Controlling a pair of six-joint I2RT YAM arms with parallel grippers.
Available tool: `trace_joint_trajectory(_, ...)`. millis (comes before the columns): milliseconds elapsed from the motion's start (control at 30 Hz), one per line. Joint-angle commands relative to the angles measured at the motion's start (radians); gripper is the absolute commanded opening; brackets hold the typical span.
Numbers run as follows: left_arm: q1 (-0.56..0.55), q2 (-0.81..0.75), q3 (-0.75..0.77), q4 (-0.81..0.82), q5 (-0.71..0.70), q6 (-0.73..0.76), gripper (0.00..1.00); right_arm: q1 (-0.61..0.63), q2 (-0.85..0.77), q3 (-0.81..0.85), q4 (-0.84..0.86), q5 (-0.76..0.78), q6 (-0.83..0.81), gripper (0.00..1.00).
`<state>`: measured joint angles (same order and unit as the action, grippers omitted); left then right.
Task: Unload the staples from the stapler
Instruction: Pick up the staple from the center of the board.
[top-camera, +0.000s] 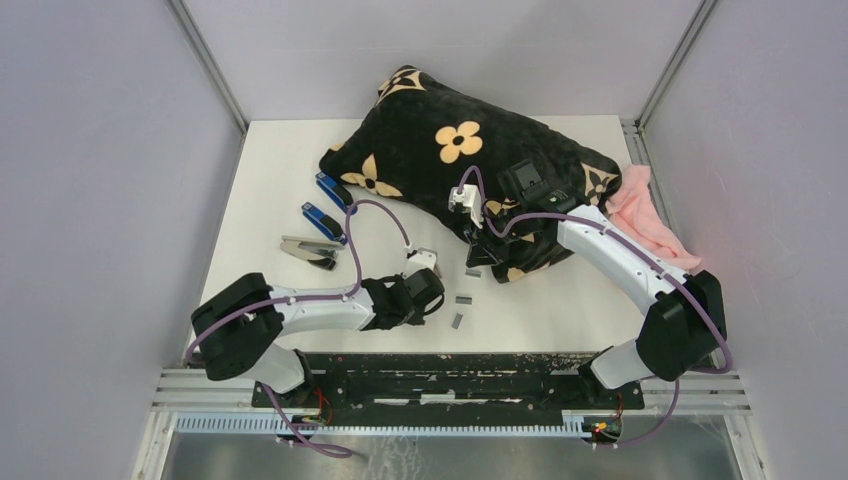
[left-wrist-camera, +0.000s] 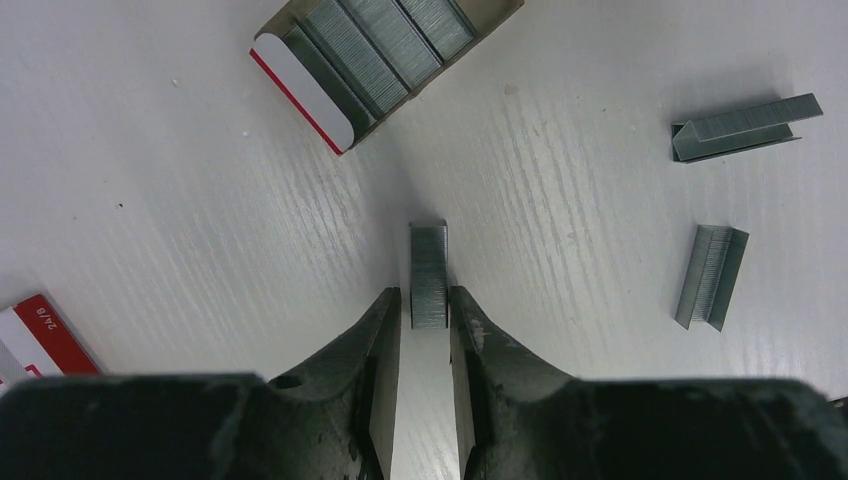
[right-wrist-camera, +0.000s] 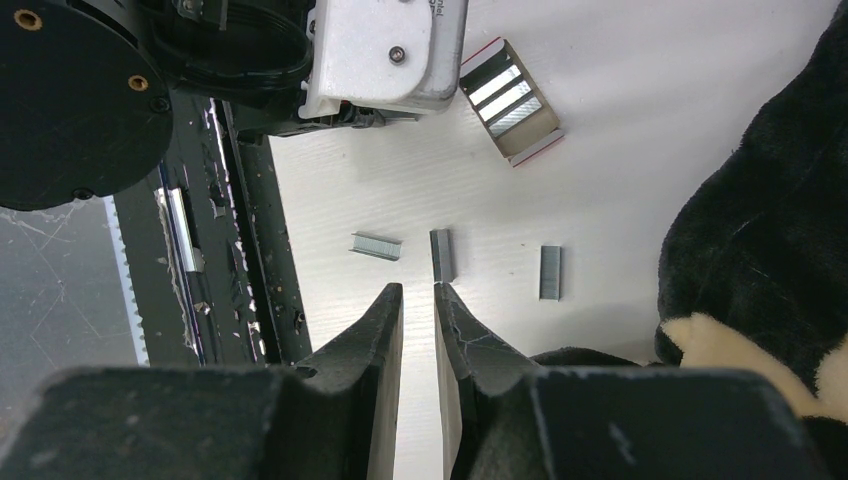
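My left gripper (left-wrist-camera: 425, 292) (top-camera: 437, 297) is low over the table, closing on the near end of one strip of staples (left-wrist-camera: 428, 262) that lies flat. Two more staple strips (left-wrist-camera: 745, 127) (left-wrist-camera: 711, 277) lie loose to its right. Three staplers sit at the table's left: two blue ones (top-camera: 335, 192) (top-camera: 323, 222) and a grey-black one (top-camera: 310, 252). My right gripper (right-wrist-camera: 419, 287) (top-camera: 478, 250) hangs at the pillow's near edge, its jaws a narrow gap apart with nothing between them. Another staple strip (right-wrist-camera: 441, 255) lies just beyond its tips.
An open cardboard box of staples (left-wrist-camera: 385, 50) (top-camera: 422, 258) lies just ahead of the left gripper, and a red-and-white box part (left-wrist-camera: 35, 335) is at its left. A large black flowered pillow (top-camera: 450, 150) fills the back, with pink cloth (top-camera: 640, 210) at the right.
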<state>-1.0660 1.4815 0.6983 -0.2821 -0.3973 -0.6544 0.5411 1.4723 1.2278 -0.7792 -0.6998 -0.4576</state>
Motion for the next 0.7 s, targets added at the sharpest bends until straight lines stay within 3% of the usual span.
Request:
trace_joint_trajectory(0, 0.008, 0.028, 0.03, 0.025, 0.006, 0.035, 0.3, -0.004, -0.021, 0.004, 0.023, -0.023, 0.002, 0.23)
trace_joint_trajectory(333, 0.009, -0.035, 0.013, 0.052, 0.027, 0.023, 0.21, -0.003, -0.012, 0.001, 0.027, -0.037, 0.01, 0.23)
trace_joint_trajectory(667, 0.039, -0.201, -0.115, 0.279, 0.178, -0.016, 0.17, -0.005, -0.011, 0.002, 0.033, -0.073, 0.034, 0.23)
